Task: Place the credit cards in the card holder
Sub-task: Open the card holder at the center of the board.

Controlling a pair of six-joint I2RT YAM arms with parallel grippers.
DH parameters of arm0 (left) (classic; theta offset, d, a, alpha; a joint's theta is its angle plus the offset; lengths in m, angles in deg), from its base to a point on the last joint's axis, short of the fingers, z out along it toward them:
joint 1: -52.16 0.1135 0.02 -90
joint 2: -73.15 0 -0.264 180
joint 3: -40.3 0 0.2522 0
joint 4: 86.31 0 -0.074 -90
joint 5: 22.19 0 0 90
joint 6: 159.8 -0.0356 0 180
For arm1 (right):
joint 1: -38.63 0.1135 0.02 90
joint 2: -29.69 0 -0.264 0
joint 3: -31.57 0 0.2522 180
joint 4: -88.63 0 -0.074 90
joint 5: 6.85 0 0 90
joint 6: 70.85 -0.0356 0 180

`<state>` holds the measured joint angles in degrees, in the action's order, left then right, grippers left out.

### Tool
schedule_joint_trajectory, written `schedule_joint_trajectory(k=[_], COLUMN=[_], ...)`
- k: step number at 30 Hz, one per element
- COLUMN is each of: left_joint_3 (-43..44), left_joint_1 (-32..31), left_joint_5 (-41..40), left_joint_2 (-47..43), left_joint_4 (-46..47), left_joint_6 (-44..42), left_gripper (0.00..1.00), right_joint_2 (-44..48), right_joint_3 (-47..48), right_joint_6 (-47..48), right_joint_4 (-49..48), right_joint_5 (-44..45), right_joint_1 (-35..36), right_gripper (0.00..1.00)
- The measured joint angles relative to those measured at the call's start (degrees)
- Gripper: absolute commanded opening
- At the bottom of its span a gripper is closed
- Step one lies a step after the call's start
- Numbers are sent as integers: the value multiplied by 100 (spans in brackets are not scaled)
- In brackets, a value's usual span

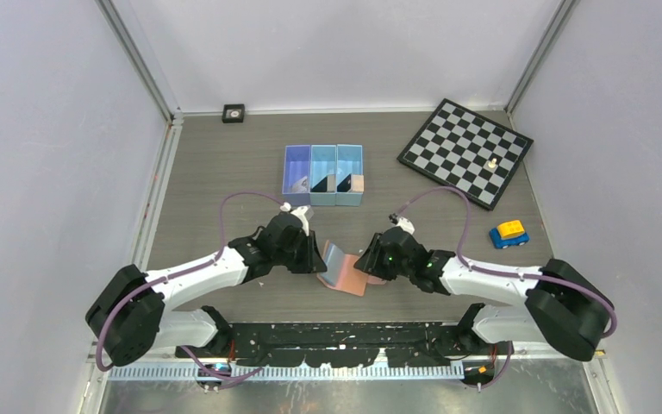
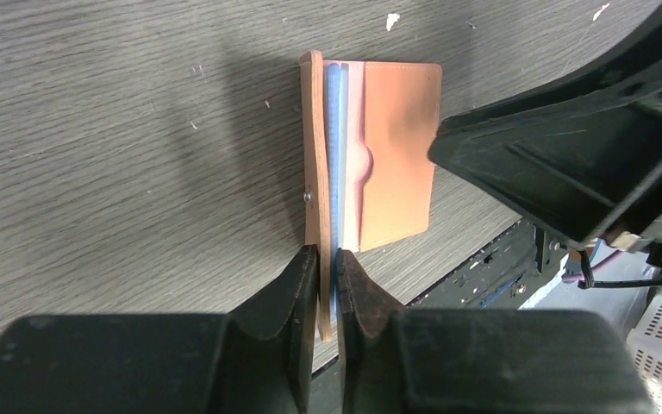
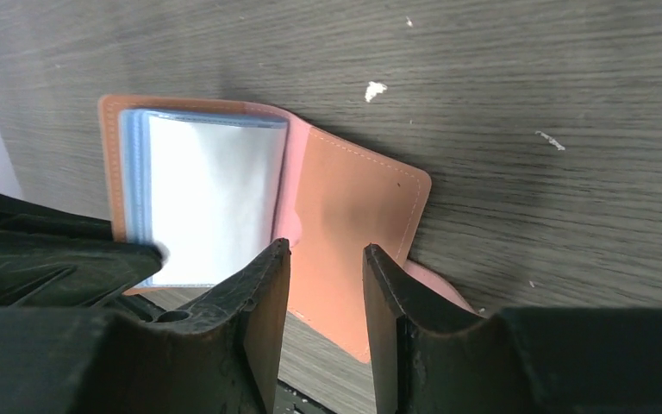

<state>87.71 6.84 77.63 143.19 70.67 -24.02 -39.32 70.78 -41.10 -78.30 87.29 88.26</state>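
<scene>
Grey wood-grain table (image 1: 224,172), seen from the top camera. At the far side is a blue bin (image 1: 323,164) with three compartments, and the black credit cards (image 1: 303,184) lean inside it, well apart from both arms. A checkerboard (image 1: 465,151) and a toy car (image 1: 508,233) are off to the right. The card holder (image 1: 345,269) lies open between the left gripper (image 1: 315,256) and the right gripper (image 1: 364,263), near the front edge.

Left wrist: the left gripper (image 2: 327,267) is pinched tight on the near end of the card holder's (image 2: 396,155) upright cover and blue sleeves. The right arm's black housing crowds the right side.

Right wrist: the right gripper (image 3: 326,267) has its fingers parted, gripping nothing. The card holder's (image 3: 353,216) flat tan flap shows in the gap, with the clear sleeves to its left.
</scene>
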Motion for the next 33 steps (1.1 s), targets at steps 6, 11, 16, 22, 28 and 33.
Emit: schedule_joint_trajectory(k=[6,11,16,22,28,33], left_joint_3=[0,0,0,0,0,0], left_joint_1=[0,0,0,0,0,0], left_joint_5=[120,186,195,192,221,293], left_joint_2=[59,59,59,55,17,17], left_joint_4=[131,295,337,339,367,494], left_joint_6=[17,26,28,26,26,28], left_gripper=[29,30,26,21,21,20], right_joint_2=[-483,-680,-791,-820,-946,-1064], right_joint_3=[2,24,48,59,136,184], right_joint_6=[-76,-212,-295,-313,-328,-358], right_joint_4=[-173,-398,-525,-527,-568,-654], right_joint_5=[-98,-114,-129,-125,-125,-133], right_joint_1=[13,13,13,13,13,13], right_gripper=[39,37,36,36,35,35])
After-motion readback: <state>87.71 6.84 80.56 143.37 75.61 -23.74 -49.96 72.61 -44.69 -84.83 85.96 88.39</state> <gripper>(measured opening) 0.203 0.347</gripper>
